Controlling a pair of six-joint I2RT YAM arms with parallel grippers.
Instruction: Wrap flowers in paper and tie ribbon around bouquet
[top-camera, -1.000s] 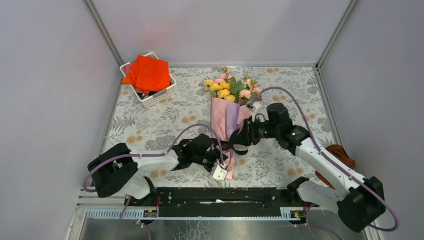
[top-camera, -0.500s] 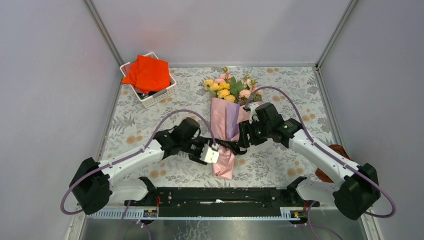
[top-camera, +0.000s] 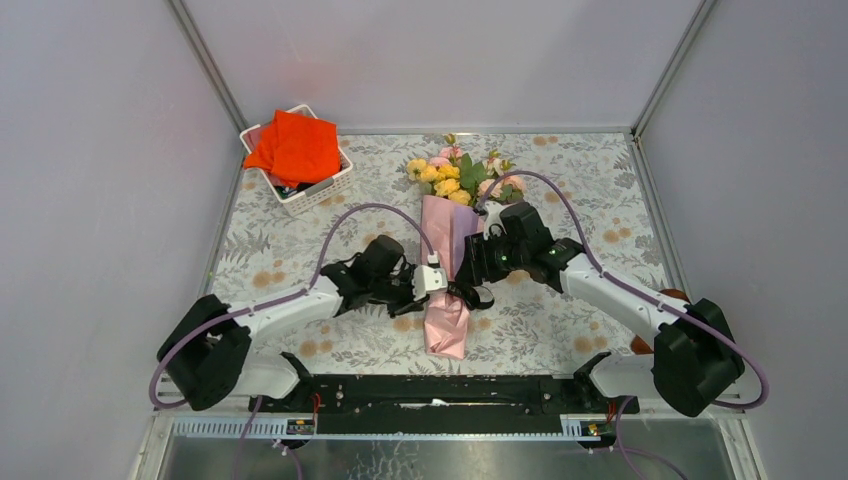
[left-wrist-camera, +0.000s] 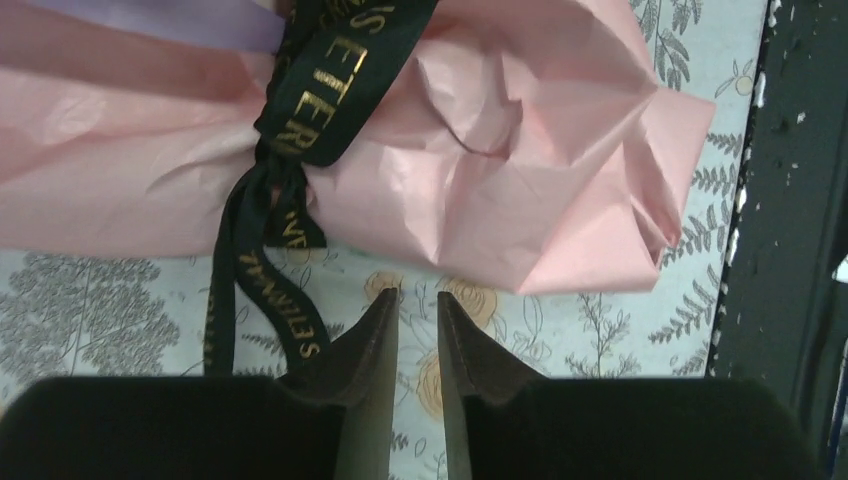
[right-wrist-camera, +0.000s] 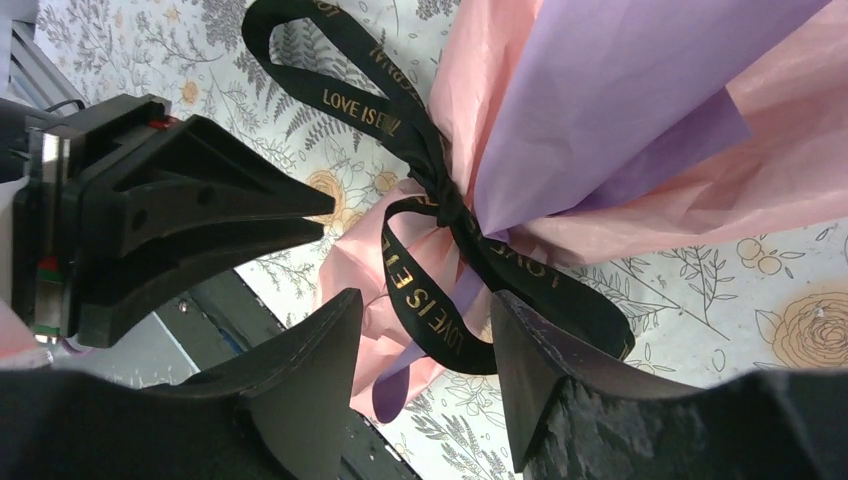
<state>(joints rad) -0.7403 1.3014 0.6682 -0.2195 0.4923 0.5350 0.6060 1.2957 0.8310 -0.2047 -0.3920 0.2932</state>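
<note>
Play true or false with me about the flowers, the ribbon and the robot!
1. The ribbon is black with gold letters. True.
2. The bouquet stands upright in a vase. False: it lies flat on the table.
3. The orange cloth sits in the white basket. True.
4. The left tool is squeezing the paper. False: its tips are slightly apart with nothing between them, and they stop short of the paper.
5. The blooms point toward the table's near edge. False: they point toward the far edge.
</note>
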